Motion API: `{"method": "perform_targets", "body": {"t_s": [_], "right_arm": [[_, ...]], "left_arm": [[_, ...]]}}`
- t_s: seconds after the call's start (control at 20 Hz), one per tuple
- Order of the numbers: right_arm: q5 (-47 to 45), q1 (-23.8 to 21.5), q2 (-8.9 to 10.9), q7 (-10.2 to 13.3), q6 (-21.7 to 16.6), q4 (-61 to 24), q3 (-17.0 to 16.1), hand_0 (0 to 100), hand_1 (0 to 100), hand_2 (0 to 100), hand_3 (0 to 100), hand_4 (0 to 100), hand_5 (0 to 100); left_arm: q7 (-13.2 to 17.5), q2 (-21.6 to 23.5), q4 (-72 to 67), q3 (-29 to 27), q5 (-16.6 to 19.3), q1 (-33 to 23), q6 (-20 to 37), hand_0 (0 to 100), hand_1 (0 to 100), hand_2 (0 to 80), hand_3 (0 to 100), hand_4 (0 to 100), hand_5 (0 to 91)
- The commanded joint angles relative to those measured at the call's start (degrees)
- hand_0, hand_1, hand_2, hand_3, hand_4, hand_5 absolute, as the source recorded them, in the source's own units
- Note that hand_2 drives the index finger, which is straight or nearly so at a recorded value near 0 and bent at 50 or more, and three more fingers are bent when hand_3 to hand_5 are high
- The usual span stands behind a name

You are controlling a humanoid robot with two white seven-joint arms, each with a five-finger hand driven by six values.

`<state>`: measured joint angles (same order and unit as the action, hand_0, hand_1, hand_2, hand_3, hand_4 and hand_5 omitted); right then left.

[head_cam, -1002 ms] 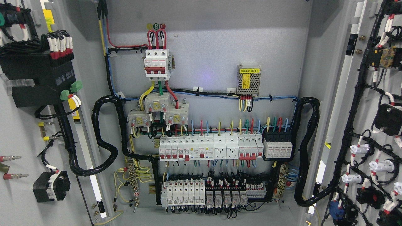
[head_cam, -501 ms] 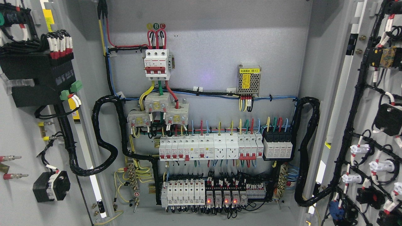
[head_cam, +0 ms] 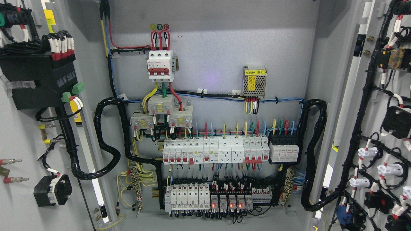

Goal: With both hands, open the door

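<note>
Both doors of the grey electrical cabinet stand wide open. The left door [head_cam: 19,134] fills the left edge, its inner face carrying a black module and wiring. The right door [head_cam: 385,106] fills the right edge, with black cable looms and white and black switch backs. Between them the cabinet's back panel [head_cam: 218,41] shows a red and white main breaker [head_cam: 160,64], a row of white breakers [head_cam: 215,150] and a lower row of relays [head_cam: 229,202] with red lights lit. Neither of my hands nor any arm appears in the head view.
A small metal power supply with a yellow label [head_cam: 254,81] sits at the upper right of the panel. Thick black cable bundles [head_cam: 107,138] loop down both sides of the interior. A terminal strip with yellow wires [head_cam: 136,183] is at the lower left.
The red indicator lights on the lower relays, dark one second ago, are now lit. Nothing else has moved.
</note>
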<state>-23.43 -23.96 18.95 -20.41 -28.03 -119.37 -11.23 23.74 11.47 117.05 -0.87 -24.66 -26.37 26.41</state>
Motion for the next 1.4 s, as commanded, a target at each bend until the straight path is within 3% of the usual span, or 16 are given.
{"method": "perform_targets", "body": {"t_s": [0.0,0.2,0.35,0.75,1.05,1.2,1.35], "right_arm": [[-0.12,1.55,2.84,0.37,0.44,-0.25,-1.25,24,0,0,0,0,0],[-4.86,1.81,3.02,0.37,1.22,-0.16,-1.43,24,0,0,0,0,0],[-5.13,1.64,3.99,0.37,1.58,0.01,-2.75,24,0,0,0,0,0],[-5.31,2.17,3.81,0.28,2.19,0.45,-3.28,24,0,0,0,0,0],[-5.92,2.17,3.29,0.28,2.28,1.07,-4.06,24,0,0,0,0,0],[-11.27,1.91,2.67,0.28,2.89,0.98,-4.51,24,0,0,0,0,0],[-11.72,1.64,2.67,0.28,2.9,0.89,-6.0,24,0,0,0,0,0]], "left_arm": [[0.86,1.54,1.42,-5.89,-6.19,-0.08,-1.97,0,0,0.0,0,0,0.0],[3.24,1.81,1.51,-7.73,-6.45,-0.69,-1.71,0,0,0.0,0,0,0.0],[3.24,1.54,1.51,-9.32,-7.24,-2.27,-1.62,0,0,0.0,0,0,0.0],[3.24,0.31,1.51,-14.41,-9.0,-4.74,-1.53,0,0,0.0,0,0,0.0],[3.24,0.66,-1.11,-15.48,-9.88,-3.87,-1.97,0,0,0.0,0,0,0.0],[3.33,1.1,-4.89,-15.91,-10.14,-1.32,-2.06,0,0,0.0,0,0,0.0],[4.03,3.03,-6.57,-16.97,-12.59,-0.7,-2.76,0,0,0.0,0,0,0.0]]}}
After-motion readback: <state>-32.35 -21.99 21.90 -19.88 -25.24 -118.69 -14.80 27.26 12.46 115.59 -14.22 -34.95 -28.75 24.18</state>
